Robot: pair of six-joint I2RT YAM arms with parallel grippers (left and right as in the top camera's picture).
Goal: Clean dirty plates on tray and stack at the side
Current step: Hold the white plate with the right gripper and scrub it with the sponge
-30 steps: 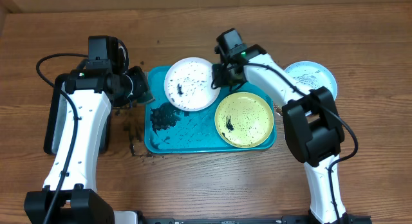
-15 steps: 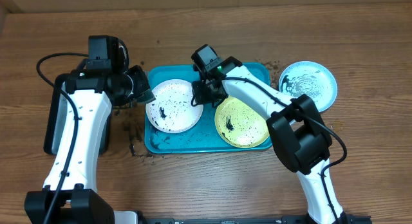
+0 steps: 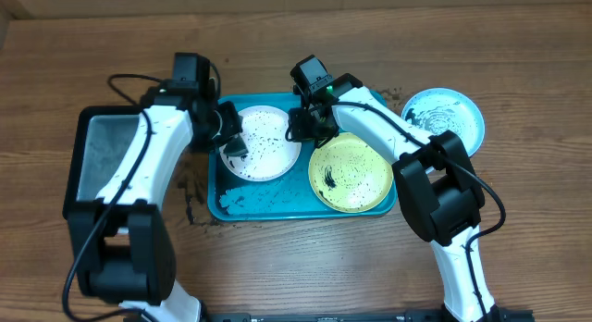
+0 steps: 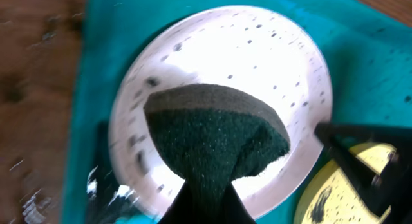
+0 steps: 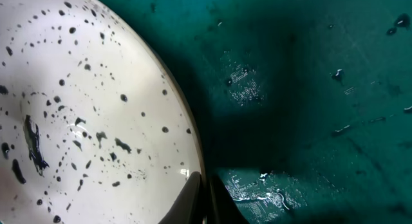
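Toward the left edge of the wooden table [image 3: 518,257] we see a grey, black-rimmed rectangular tray [image 3: 102,165], well apart from the plates. Dark smudges [image 3: 190,188] mark the wood between it and the large teal-blue plastic tray [image 3: 277,204].

Left gripper [image 3: 233,143]: fingers pinched together on a dark green scrubbing sponge [image 4: 215,130], which is coming down above the left part of the white-rimmed round plate [image 3: 268,137]. That plate lies in the teal-blue tray's far left corner, speckled with dark spots.

Right gripper [image 3: 305,130]: fingers clamped on that plate's right rim.

The lime-green-rimmed round plate [image 3: 350,174] lies in the teal-blue tray's right half, dirty, just beside the white-rimmed one. The light-teal-rimmed round plate [image 3: 446,118] sits off the tray on the wood, near the tray's far right corner.
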